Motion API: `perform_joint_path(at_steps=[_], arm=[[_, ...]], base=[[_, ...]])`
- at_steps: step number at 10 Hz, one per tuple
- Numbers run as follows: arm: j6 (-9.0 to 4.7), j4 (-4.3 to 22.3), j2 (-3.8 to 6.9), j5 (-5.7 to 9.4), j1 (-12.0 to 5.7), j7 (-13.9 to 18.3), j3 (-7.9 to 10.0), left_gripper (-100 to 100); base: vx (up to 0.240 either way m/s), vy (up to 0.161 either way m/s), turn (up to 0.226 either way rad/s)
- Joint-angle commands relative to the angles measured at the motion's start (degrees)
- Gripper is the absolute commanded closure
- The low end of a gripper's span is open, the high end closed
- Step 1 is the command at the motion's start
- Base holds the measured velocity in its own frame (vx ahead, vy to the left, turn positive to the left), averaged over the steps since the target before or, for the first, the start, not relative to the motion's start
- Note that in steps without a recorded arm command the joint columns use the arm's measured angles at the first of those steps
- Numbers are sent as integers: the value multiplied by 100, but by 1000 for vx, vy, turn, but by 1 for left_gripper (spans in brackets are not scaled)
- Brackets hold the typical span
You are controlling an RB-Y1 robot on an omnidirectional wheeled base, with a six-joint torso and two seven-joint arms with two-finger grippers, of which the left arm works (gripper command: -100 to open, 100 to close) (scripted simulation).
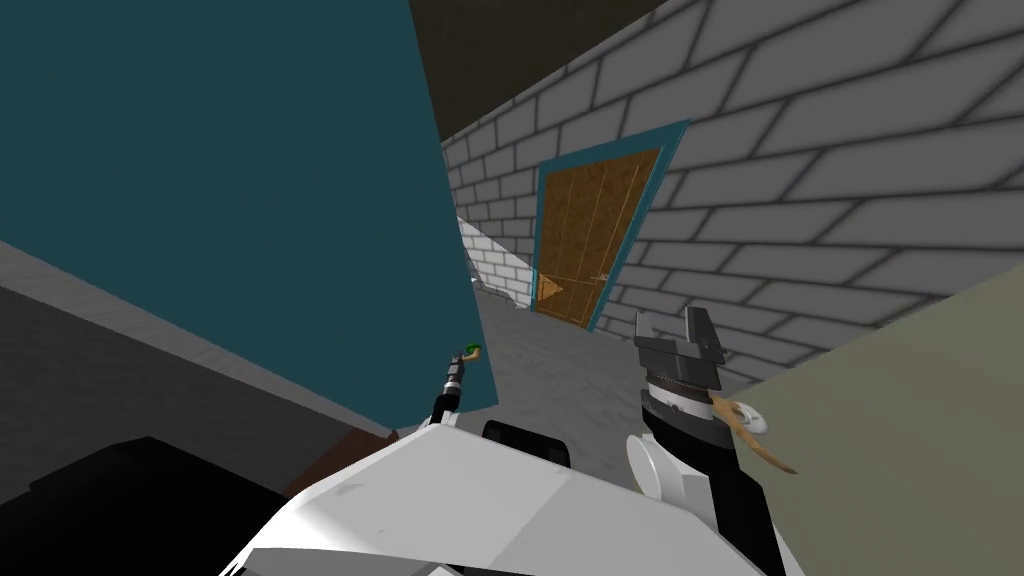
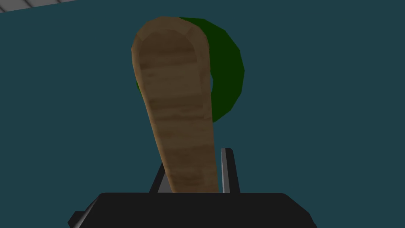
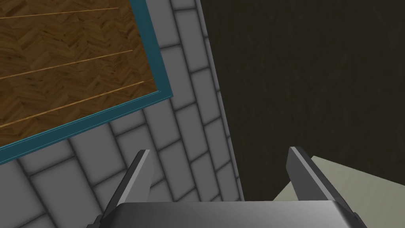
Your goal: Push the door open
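A large teal door stands at my left, its free edge near the middle of the head view. On it sits a brown wooden lever handle over a dark green round plate. My left gripper is shut on the lever's near end, one thin finger pressed to each side; in the head view the left gripper is small at the door's edge. My right gripper is held up in front of me, open and empty, and the right gripper faces a brick wall.
A brown wooden door in a teal frame stands in the grey brick wall ahead, down a grey floor strip. An olive panel with a tan lever is close beside my right forearm.
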Motion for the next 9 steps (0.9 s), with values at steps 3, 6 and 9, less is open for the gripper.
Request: perform_joint_path(at_steps=[3,6,9], arm=[[-27,-39,154,130,5,-18,274,100],[-29,-33,141,231,1,-66,473,100],[-32,-28,74,328,-3,-112,664,100]], base=[[200,-36,61],[155,-6,45],[219,-29,74]])
